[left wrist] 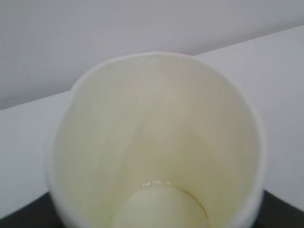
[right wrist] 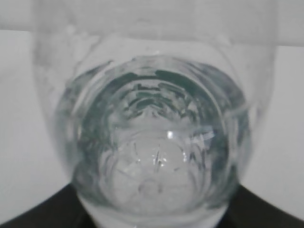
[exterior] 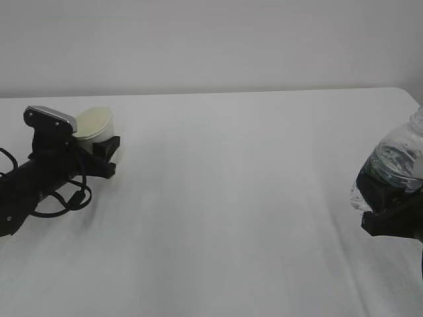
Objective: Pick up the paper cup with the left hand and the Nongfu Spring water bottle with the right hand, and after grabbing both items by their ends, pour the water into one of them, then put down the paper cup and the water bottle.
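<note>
At the left of a white cloth-covered tabletop (exterior: 225,198), the black left hand (exterior: 99,155) is closed around a small white tapered paper cup (exterior: 96,124) (pale cream inside, tilted). At the right edge, the black right hand (exterior: 390,205) grips a clear ribbed plastic water bottle (exterior: 396,162) holding clear water (right wrist: 156,156).

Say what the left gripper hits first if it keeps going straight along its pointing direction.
Probably nothing new: the left gripper already has the paper cup between its fingers. Past the cup, only bare white table then the wall; depth is unclear.
</note>
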### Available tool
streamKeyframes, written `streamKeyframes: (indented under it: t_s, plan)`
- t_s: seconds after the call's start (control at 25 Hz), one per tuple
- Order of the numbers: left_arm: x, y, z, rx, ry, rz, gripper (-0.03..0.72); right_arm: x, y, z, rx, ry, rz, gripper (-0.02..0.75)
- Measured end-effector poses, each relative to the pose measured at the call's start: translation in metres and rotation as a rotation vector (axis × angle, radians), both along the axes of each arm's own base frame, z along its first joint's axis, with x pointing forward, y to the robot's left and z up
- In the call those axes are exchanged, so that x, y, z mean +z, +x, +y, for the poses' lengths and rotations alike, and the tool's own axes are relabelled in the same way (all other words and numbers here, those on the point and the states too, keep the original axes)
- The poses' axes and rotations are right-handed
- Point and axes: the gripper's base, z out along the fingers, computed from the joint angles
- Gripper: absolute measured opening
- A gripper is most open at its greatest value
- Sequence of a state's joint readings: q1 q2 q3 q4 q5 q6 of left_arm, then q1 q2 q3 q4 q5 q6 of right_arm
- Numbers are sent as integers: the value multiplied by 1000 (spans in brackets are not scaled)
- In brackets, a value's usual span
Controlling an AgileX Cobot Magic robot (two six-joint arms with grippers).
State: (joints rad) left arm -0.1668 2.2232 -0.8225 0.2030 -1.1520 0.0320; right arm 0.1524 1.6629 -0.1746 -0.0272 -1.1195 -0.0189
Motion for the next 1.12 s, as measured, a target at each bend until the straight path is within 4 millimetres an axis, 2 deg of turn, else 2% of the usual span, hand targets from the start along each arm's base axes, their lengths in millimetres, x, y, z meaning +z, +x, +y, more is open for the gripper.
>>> streamKeyframes:
  t_s: [0.24,0.64,1.12]
  plan:
    - [9,-8,-17,-202,-70,26,440,0,0,0,0,0,0,356]
    - [5,-33,-44,-542,-205,228,439,0,0,0,-13,43,8,356]
    - [11,-61,-96,-766,-187,266,428,0,0,0,-15,49,9,356]
